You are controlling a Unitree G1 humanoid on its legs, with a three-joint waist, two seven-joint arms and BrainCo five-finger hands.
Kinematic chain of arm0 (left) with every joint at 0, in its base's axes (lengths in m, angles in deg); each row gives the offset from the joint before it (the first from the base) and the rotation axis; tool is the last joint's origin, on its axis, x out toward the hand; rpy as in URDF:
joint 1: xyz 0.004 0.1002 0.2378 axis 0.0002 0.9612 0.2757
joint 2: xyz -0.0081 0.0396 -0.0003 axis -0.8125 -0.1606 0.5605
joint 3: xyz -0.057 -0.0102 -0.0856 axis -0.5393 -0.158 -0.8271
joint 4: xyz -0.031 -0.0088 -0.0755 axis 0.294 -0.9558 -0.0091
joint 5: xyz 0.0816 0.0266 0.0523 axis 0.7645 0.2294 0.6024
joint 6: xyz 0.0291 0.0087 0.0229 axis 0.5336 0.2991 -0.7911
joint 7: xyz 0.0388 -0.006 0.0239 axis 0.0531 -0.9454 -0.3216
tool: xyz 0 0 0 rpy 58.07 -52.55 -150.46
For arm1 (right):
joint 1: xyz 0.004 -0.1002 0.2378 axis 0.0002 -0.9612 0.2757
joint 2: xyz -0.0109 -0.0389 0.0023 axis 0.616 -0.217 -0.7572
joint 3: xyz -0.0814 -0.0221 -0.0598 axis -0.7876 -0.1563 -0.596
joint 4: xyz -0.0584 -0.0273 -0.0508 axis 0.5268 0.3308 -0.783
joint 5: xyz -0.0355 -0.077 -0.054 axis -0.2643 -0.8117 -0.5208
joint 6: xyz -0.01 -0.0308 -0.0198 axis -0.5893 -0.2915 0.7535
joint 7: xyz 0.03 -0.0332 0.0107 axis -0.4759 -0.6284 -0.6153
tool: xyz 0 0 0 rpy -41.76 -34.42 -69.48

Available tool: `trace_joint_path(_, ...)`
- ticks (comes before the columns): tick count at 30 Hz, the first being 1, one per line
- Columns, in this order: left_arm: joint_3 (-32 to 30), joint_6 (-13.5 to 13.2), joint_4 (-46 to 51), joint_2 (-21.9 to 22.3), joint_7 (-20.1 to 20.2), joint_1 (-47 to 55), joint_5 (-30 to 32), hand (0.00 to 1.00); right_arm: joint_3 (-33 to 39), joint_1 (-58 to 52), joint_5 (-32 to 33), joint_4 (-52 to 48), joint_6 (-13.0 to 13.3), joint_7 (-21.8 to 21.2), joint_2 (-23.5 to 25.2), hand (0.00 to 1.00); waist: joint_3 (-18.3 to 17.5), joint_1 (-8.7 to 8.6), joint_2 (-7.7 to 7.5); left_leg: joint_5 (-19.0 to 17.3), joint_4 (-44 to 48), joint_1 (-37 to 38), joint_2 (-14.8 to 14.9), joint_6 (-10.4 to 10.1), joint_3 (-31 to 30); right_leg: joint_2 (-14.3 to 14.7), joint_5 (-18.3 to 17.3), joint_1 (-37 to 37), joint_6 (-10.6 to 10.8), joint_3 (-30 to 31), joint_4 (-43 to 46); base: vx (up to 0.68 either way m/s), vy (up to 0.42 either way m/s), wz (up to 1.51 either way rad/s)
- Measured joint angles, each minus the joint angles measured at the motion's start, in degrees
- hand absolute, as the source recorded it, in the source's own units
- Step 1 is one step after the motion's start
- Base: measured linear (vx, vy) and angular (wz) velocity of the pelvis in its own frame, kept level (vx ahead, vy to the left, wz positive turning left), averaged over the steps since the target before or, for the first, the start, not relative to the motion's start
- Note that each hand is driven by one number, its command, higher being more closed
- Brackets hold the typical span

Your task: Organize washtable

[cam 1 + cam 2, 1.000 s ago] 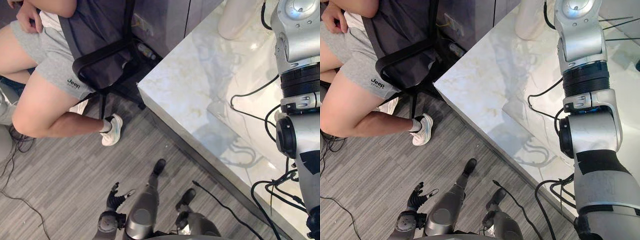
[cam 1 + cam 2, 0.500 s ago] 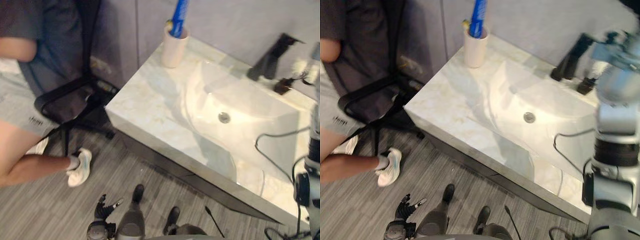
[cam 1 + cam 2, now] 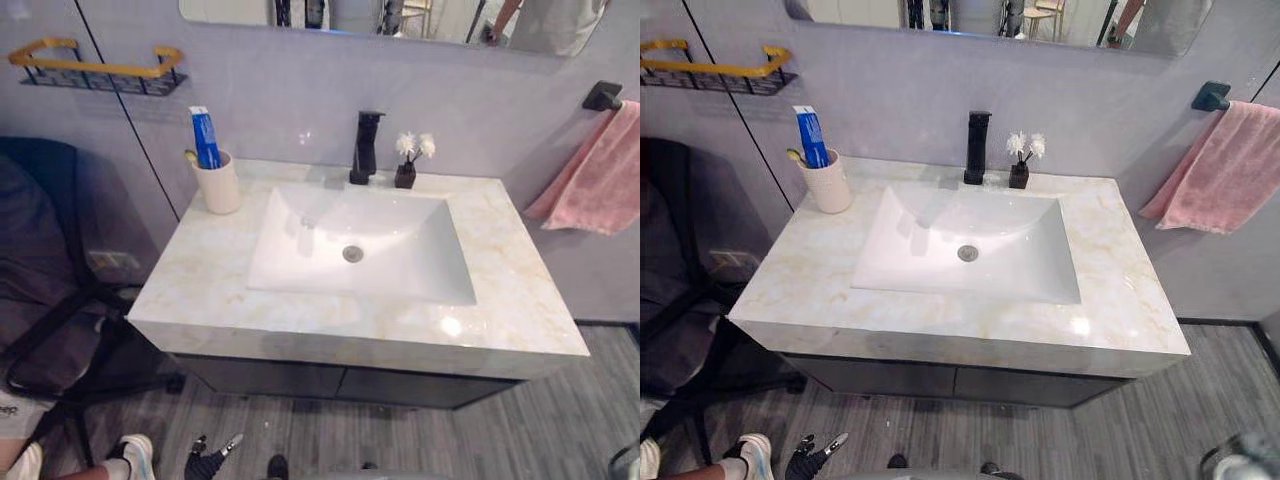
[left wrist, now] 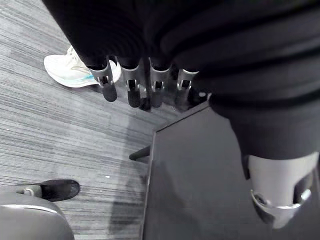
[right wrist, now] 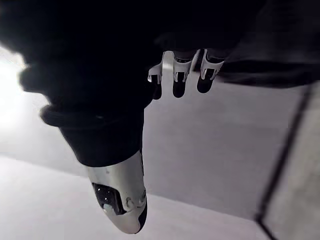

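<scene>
Marble-topped, the washtable (image 3: 500, 300) stands square against a pale grey wall, its cream-veined counter set over a dark cabinet (image 3: 300, 378). A white rectangular basin (image 3: 400, 250) is sunk into the middle of the top, with a round metal drain (image 3: 352, 254) at its centre. At the basin's twelve o'clock a black faucet (image 3: 365, 147) rises from the back edge. Just beside the faucet, at its three o'clock, sits a small dark vase (image 3: 405, 176) with white flowers. At the counter's ten o'clock corner stands a pale cup (image 3: 219, 184) holding an upright blue toothpaste tube (image 3: 205, 138) and a toothbrush (image 3: 190, 156) whose head pokes over the rim.

Further out, a mirror (image 3: 400, 15) runs along the wall at twelve o'clock. A pink towel (image 3: 600, 175) hangs from a black holder at two o'clock. At ten o'clock a black wire shelf (image 3: 95, 70) with a gold rail is fixed to the wall. A black office chair (image 3: 50, 300) stands on the grey plank floor at eight o'clock, and a person's white shoe (image 4: 75, 70) shows near it.

The left hand (image 3: 208, 462) hangs low at seven o'clock, in front of the cabinet, fingers (image 4: 132, 90) straight and loose, holding nothing. The right hand (image 5: 120, 195) is likewise empty, its fingers relaxed and the thumb held apart.
</scene>
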Motion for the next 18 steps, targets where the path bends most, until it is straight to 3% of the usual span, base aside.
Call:
trace_joint_path(4, 0.8, 0.0, 0.2, 0.2, 0.0, -0.4, -0.8, 0.00, -8.2, -1.0, 4.7, 15.8, -1.7, -7.4, 0.7, 0.00, 0.1, 0.25, 0.59, -0.6, 0.0, 0.8, -0.1, 0.6, 0.8, -0.8, -0.7, 0.4, -0.3, -1.8, 0.9, -0.02, 0.017, -0.08)
trace_joint_path(6, 2.3, 0.1, 0.2, -0.3, 0.1, -0.5, -0.8, 0.00, -12.2, -1.1, 6.0, 25.2, -2.7, -14.5, 0.7, 0.00, 0.2, 0.44, 0.73, -0.8, 0.0, 0.9, -0.5, 0.7, 0.1, -0.9, -0.9, 1.3, 0.0, -2.6, 0.8, 0.00, 0.015, 0.14)
trace_joint_path(11, 5.6, 0.1, -1.0, -1.8, 1.5, -1.7, -0.8, 0.00, -18.8, 0.1, 2.6, 37.8, -6.2, -23.8, 0.0, 0.00, 0.7, 1.45, 0.71, -0.5, 0.0, 2.1, -1.8, 0.8, -3.3, -1.9, -0.9, 3.8, 0.8, -5.6, 0.6, 0.06, 0.023, 0.32)
trace_joint_path(18, 8.4, 0.0, -2.7, -4.0, 2.8, -2.9, -0.5, 0.00, -24.6, 3.8, -3.2, 41.2, -6.5, -27.6, -2.3, 0.00, 2.6, 1.71, 0.08, -0.4, 0.0, 3.4, -2.6, 0.9, -4.9, -2.2, -1.1, 5.9, 1.0, -6.5, 0.0, 0.03, 0.002, 0.10)
